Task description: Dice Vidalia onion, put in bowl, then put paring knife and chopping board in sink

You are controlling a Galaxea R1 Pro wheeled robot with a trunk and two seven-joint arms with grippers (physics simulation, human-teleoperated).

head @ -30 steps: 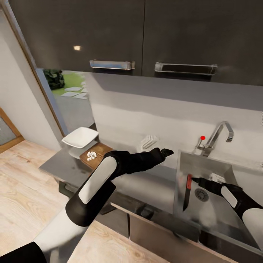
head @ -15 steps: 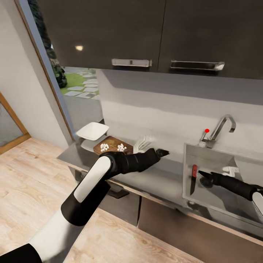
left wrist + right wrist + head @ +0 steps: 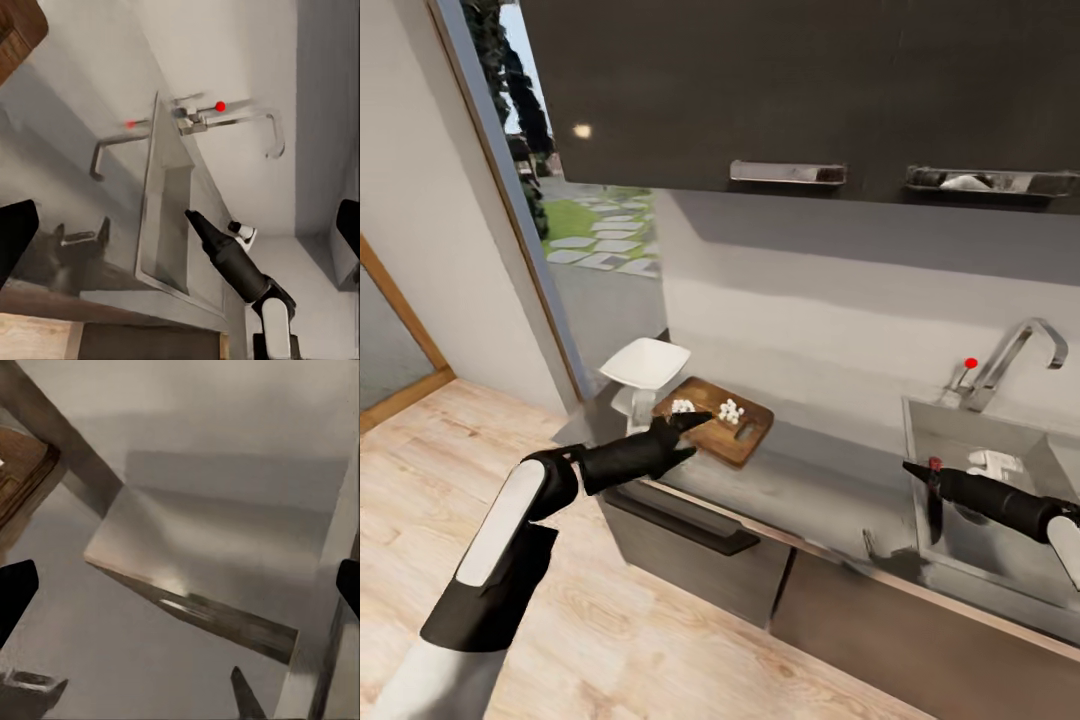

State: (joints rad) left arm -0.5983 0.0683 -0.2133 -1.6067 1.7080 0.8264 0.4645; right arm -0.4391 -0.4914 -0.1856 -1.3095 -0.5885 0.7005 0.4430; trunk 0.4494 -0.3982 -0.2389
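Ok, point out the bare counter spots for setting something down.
Free: the glossy grey countertop between the dark brown wooden chopping board and the stainless-steel sink. Crowded: the far end, with the board, white diced onion and the white squarish bowl.

We see soft, even daylight coming in from the glass door [image 3: 530, 200] at ten o'clock in the head view, where the garden outside is brightest. The upper cabinets [image 3: 810, 90] stay dark, carry one small glare spot, and cast a broad grey shadow on the wall below. The glossy tabletop [image 3: 810, 500] shows smeared reflections. All renders look slightly soft. In both wrist views the fingers [image 3: 15, 589] are blurred black shapes at the edges.
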